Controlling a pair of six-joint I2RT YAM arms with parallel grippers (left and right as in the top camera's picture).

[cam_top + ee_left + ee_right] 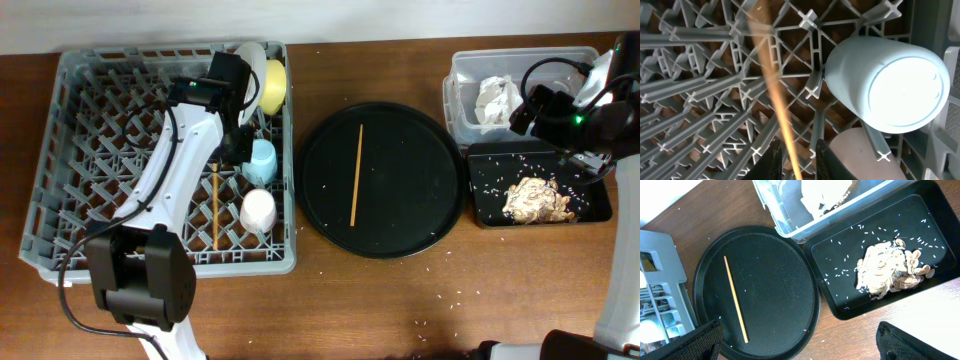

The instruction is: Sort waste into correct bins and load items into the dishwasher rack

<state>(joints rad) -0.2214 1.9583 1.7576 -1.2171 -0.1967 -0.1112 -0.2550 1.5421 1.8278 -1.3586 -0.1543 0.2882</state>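
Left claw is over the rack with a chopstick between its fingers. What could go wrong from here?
1. The chopstick at the left claw is thin and the rack has an open lattice base; it could drop through.
2. The blue cup and pink cup sit right beside that claw; lifting out may knock them.
3. The other chopstick lies flat on the round black tray; it may be hard to pinch and could skid.

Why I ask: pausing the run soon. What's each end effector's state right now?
Left end effector: slightly open, chopstick apparently loose between its fingers.
Right end effector: wide open, holding nothing.
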